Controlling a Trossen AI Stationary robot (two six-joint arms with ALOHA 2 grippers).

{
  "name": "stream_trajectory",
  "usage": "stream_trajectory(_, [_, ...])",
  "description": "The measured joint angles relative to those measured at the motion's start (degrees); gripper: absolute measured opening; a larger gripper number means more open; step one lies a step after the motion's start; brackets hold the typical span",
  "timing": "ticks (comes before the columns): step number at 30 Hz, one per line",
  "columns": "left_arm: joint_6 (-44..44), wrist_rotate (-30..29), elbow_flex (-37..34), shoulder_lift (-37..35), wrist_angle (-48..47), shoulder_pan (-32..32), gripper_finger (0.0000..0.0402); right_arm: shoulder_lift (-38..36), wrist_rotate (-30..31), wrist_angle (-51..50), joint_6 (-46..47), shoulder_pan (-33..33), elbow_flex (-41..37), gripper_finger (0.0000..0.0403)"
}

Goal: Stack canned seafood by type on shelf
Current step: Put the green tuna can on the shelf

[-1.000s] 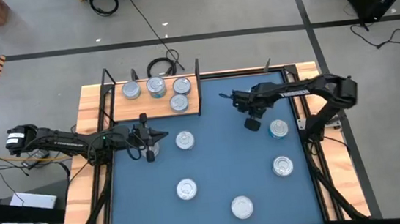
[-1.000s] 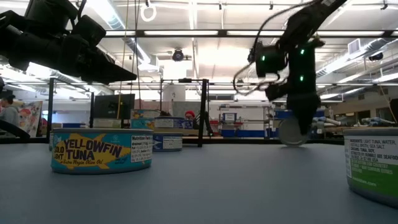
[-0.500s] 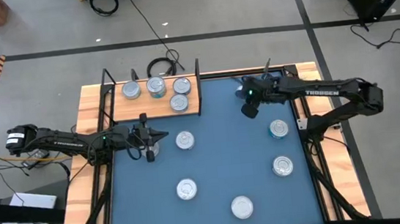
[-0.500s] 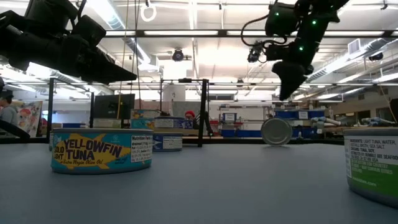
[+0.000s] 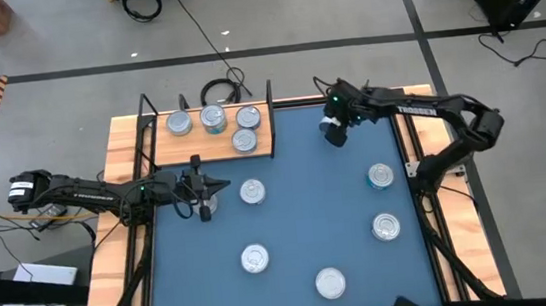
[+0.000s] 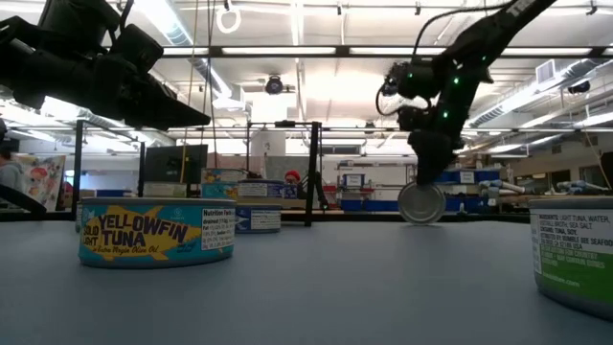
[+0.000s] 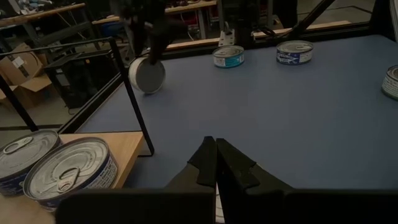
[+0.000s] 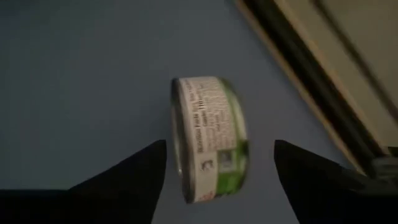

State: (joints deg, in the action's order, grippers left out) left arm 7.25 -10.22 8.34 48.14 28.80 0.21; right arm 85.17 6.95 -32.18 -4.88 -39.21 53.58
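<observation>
Four, to start: counted that many of the canned seafood (image 5: pixel 213 119) lying flat on the shelf (image 5: pixel 177 150) at the bench's (image 5: pixel 120 238) far left corner. Found the left claw (image 5: pixel 201 192) clenched on nothing, hovering over the blue mat (image 5: pixel 300 221) just in front of the shelf. Noted five more tins farther right, flat on the mat and well apart, among them a yellow-labelled tuna tin (image 6: pixel 156 233).

Saw a green-labelled tin (image 8: pixel 208 140) standing on its rim near the mat's far edge, right of the shelf. Found the right claw (image 5: pixel 333 133) poised directly above it, released, its fingers spread either side of the tin and apart from it.

Judged each tin rigid, compact and heavy for its size, safe under a firm squeeze. Reckoned the bare lids slick and the paper-wrapped wall better for purchase. Considered the tin on its rim liable to roll at a nudge. Thought it best taken across the two flat faces while on edge. For the flat tins, favoured a pinch across the round wall from above.
</observation>
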Motion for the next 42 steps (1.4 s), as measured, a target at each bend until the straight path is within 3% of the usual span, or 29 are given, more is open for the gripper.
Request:
stream_trajectory(4, [0.0,0.0,0.0,0.0,0.0,0.0,0.0005,3.1,-5.6,0.2,-1.2,-1.9,0.0,0.0306])
stream_trajectory(7, [0.0,0.0,0.0,0.0,0.0,0.0,0.0005,4.9,-7.0,0.2,-0.4,-2.5,0.0,0.0281])
stream_trajectory(14, [0.0,0.0,0.0,0.0,0.0,0.0,0.0005,4.9,-8.0,-1.0,3.8,-1.6,0.0,0.0133])
stream_trajectory(20, [2.0,0.0,0.0,0.0,0.1,0.0,0.0005,0.9,-12.9,-1.4,12.5,2.4,0.0,0.0136])
stream_trajectory(25, [10.1,-1.4,0.0,0.0,1.1,-2.2,0.0008,-4.3,-18.0,1.5,24.8,9.4,-0.4,0.0136])
stream_trajectory(30, [22.7,-10.0,0.0,0.0,5.7,-7.2,0.0026,-9.4,-18.4,11.8,38.5,19.1,-5.5,0.0136])
stream_trajectory(33, [28.3,-15.1,0.5,0.0,7.3,-10.6,0.0040,-11.4,-17.7,24.1,48.1,25.5,-10.9,0.0136])
stream_trajectory(39, [38.3,-22.6,4.3,1.5,6.1,-17.2,0.0081,-10.1,-8.9,54.4,66.0,37.8,-20.9,0.0136])
stream_trajectory(42, [43.5,-25.0,6.9,4.0,6.1,-20.1,0.0106,-7.6,-2.9,64.0,71.1,42.8,-23.0,0.0136])
